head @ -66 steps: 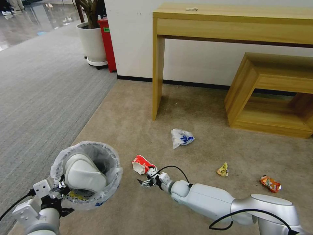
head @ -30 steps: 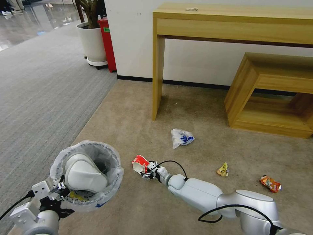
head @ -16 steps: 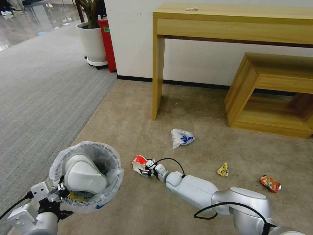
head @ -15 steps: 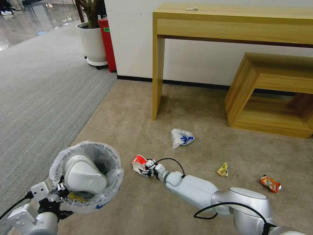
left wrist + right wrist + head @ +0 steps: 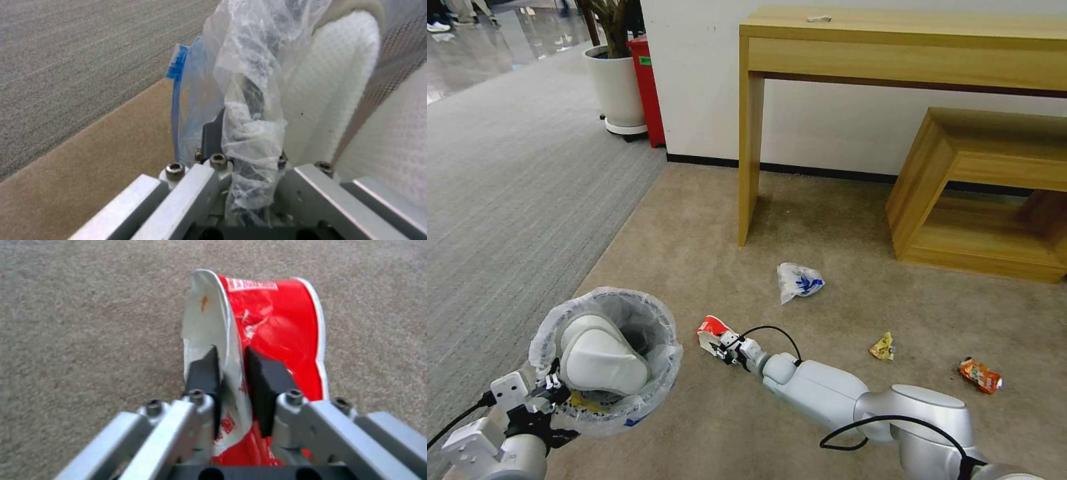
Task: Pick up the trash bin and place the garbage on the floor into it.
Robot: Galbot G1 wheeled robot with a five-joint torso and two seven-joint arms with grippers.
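On the beige floor (image 5: 707, 220) just ahead of me, my right gripper (image 5: 718, 342) reaches low to the crushed red paper cup (image 5: 710, 327). In the right wrist view its two dark pads (image 5: 205, 368) stand one on each side of the cup's white rim wall (image 5: 209, 326), narrowed onto it so the wall is pinched between them; the cup (image 5: 271, 330) lies on its side on the carpet (image 5: 80, 323). Bare carpet lies all around it, with nothing close on any side.

My left gripper (image 5: 550, 390) holds the trash bin (image 5: 647, 320) up at my lower left, clamped on its near rim. The left wrist view shows the bag liner (image 5: 249, 100) bunched between the fingers, with a blue strip (image 5: 178, 63) of the bag hanging beside them. A white slipper (image 5: 602, 359) fills much of the bin's mouth, and the liner folds over the rim all round. The bin hangs above the seam where the beige carpet meets the grey ribbed carpet (image 5: 507, 167).

Farther out, a white-blue plastic bag (image 5: 798, 281) lies in the open, well clear of the wooden desk leg (image 5: 750, 153). A yellow wrapper (image 5: 883, 346) and an orange wrapper (image 5: 980, 375) lie to my right, apart from each other, in front of the low wooden frame (image 5: 980, 193). Between these pieces the carpet is open.
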